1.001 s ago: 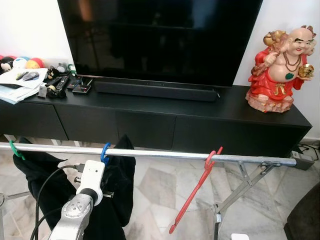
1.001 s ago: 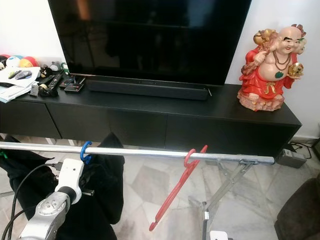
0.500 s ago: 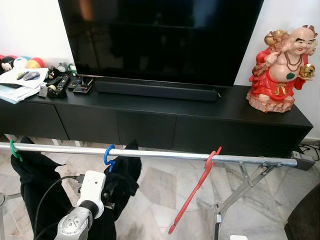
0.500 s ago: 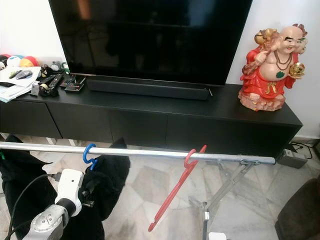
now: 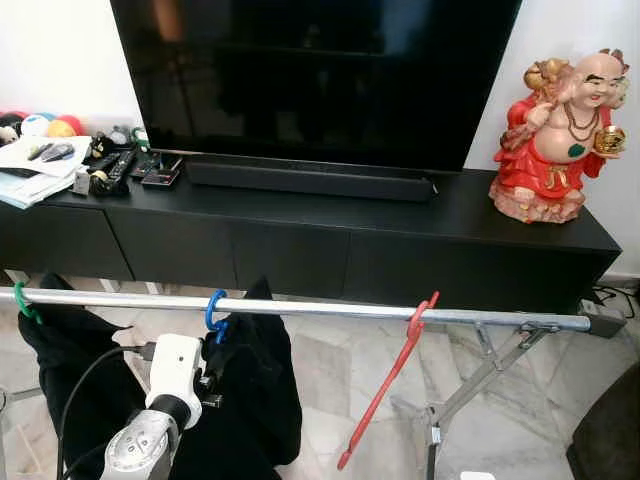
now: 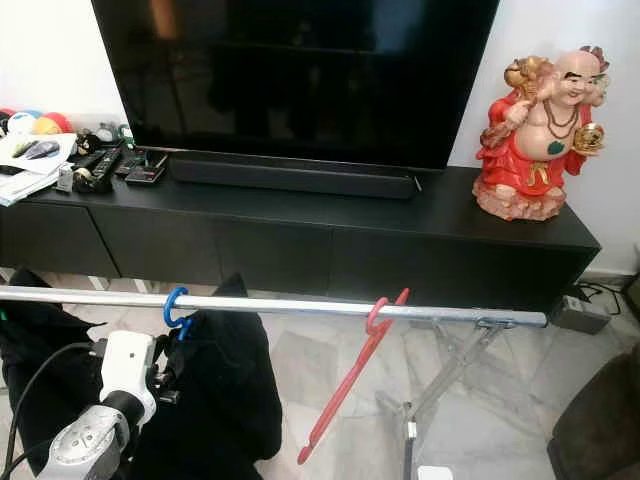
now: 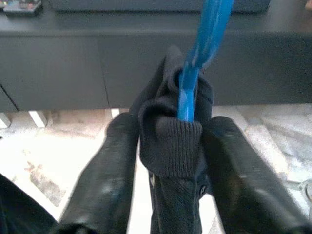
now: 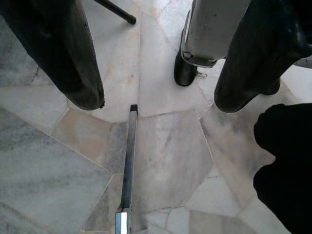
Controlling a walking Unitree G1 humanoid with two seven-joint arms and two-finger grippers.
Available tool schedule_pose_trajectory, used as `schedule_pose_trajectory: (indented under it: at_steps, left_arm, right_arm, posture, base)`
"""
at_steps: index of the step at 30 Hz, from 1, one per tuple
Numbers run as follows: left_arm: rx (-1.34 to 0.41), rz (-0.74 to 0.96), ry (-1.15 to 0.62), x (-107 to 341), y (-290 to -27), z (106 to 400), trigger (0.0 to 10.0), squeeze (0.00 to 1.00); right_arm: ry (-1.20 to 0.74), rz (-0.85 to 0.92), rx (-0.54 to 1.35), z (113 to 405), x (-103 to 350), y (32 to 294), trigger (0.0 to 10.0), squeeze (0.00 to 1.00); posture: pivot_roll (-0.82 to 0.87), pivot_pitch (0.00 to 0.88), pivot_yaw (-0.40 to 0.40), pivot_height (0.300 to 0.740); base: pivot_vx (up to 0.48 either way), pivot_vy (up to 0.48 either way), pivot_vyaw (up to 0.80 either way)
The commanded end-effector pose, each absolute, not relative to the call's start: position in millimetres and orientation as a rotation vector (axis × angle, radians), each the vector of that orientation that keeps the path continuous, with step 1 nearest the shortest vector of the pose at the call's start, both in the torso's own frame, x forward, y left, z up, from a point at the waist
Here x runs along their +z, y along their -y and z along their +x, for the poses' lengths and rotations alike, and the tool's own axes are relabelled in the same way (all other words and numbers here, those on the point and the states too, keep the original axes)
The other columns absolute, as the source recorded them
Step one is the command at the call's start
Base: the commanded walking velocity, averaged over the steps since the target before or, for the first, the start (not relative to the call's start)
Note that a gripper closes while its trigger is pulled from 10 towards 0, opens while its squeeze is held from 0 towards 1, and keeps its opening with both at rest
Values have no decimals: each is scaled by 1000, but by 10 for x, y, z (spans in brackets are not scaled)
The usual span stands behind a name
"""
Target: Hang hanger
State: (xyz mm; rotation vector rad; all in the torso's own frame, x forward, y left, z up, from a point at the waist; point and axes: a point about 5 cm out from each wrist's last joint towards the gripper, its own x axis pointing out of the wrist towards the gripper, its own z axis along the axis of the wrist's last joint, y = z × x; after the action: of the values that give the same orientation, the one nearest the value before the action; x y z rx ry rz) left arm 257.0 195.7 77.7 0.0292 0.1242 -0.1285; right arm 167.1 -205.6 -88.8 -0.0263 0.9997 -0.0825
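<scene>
— Where was the blue hanger [image 5: 214, 311]?
— Hooked on the rail [image 5: 330, 310], carrying a black garment [image 5: 250, 400].
— And the left gripper [image 7: 168, 146]?
— Its fingers [image 7: 105, 175] clamped the garment's collar. The right gripper's [image 8: 156, 63] fingers were apart, above the floor [image 8: 165, 141].

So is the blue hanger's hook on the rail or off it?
On: the blue hanger hooks over the rail; left hand grips its garment-covered neck.
</scene>
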Motion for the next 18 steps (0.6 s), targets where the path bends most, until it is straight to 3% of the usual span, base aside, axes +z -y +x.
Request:
schedule_pose_trajectory:
  at_steps: [1,7,15,16,17,18]
  left_arm:
    - [-135,4,-77,880,-1979,2549,10000,1000]
    - [-87,-35,3,1050,-2203,2315,10000,1000]
    - [-40,24,-207,651,-2392,2165,10000,1000]
    - [-43,42,-229,601,-2391,2157,10000,659]
    - [-35,72,-297,452,-2402,2137,10000,0]
    - [-22,98,-365,299,-2418,2114,10000,0]
  right_arm:
    - [-1006,-22,-90,1651,-897,2057,10000,0]
    - [-1007,-25,-93,1648,-899,2057,10000,0]
    - [-1008,-24,-88,1640,-905,2037,10000,0]
    - [-1007,-23,-88,1639,-905,2034,10000,0]
    - [-1006,-21,-89,1639,-906,2028,10000,0]
    - [-1005,-18,-91,1639,-907,2022,10000,0]
  posture:
    - [159,19,-27,740]
    - [170,21,-27,740]
    - [177,21,-25,740]
    - [175,21,-23,740]
    - [167,20,-19,740]
    - [160,19,-17,740]
  base:
    - [0,0,0]
    - [0,0,0]
    - [0,0,0]
    - [0,0,0]
    - [0,0,0]
    - [0,0,0]
